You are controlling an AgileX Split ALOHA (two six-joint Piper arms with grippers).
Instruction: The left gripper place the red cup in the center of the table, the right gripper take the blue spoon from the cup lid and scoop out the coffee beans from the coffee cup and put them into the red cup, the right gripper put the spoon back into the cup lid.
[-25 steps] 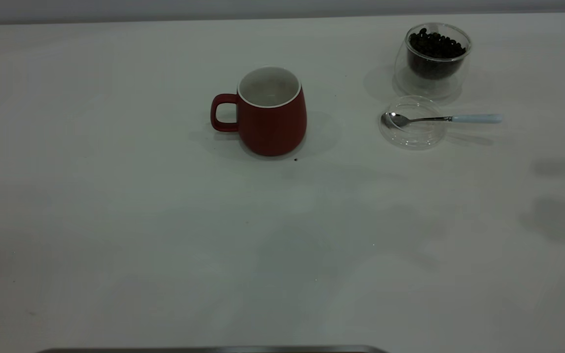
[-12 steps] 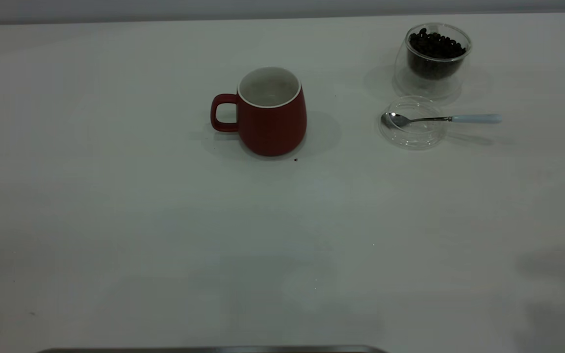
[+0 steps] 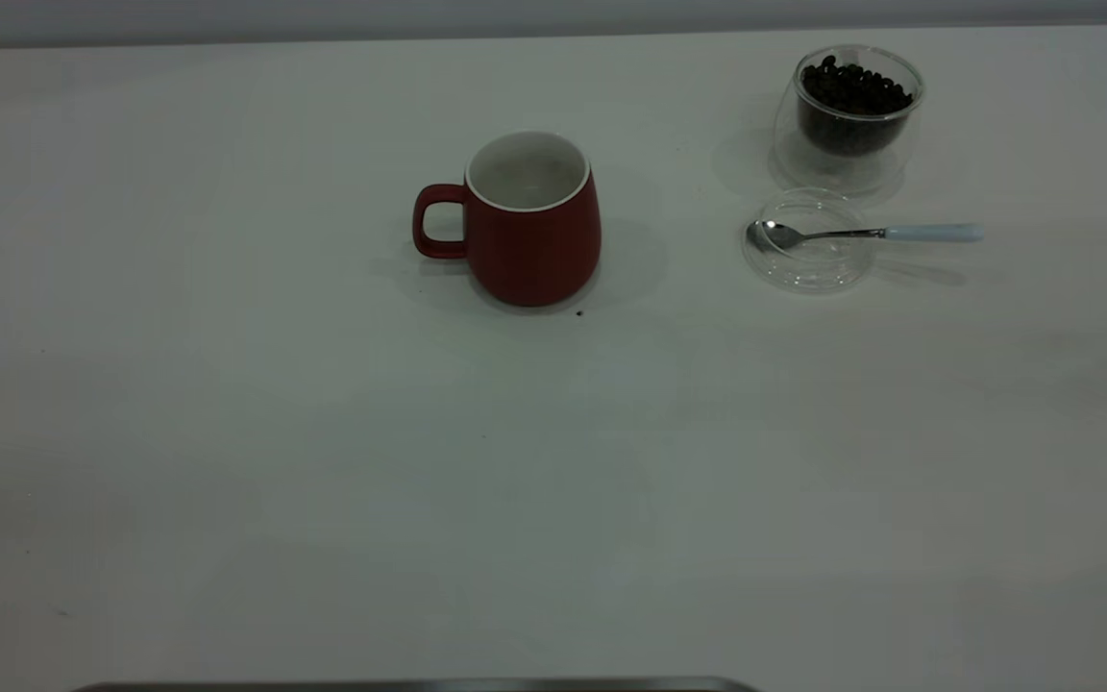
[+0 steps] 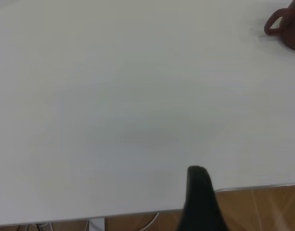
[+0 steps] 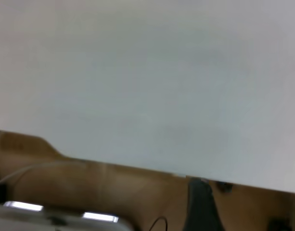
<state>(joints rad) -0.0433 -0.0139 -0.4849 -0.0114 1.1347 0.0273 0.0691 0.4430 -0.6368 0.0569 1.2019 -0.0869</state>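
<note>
Tabletop (image 3: 227, 481) fills the lower half of the exterior frame, bare and white, with neither arm over it. In the left wrist view one dark finger of the left gripper (image 4: 201, 202) shows at the bottom edge, out by the table's rim; with only that finger in sight I cannot tell how wide it stands, and it touches nothing. The right gripper (image 5: 200, 207) looks the same in its own view, a single dark finger low in the frame beyond the table edge, its opening not to be judged, nothing in it. Both arms are off the work area, the left still, the right moving. Farther up, just above frame centre, the cup (image 3: 534, 226) stands upright, handle toward frame left, its white inside showing no beans that I can see; it already sits about mid-table, so the placing step seems done or needless. A dark speck lies just beside its base. At upper right the lid (image 3: 808, 264) lies flat with the spoon (image 3: 866, 233) across it, bowl inside, pale handle overhanging toward frame right, which offers the right arm a free end to pinch. Behind it, near the top right corner, the glass (image 3: 842, 159) holds the beans (image 3: 851, 96), heaped near its rim, within short reach of the spoon.
</note>
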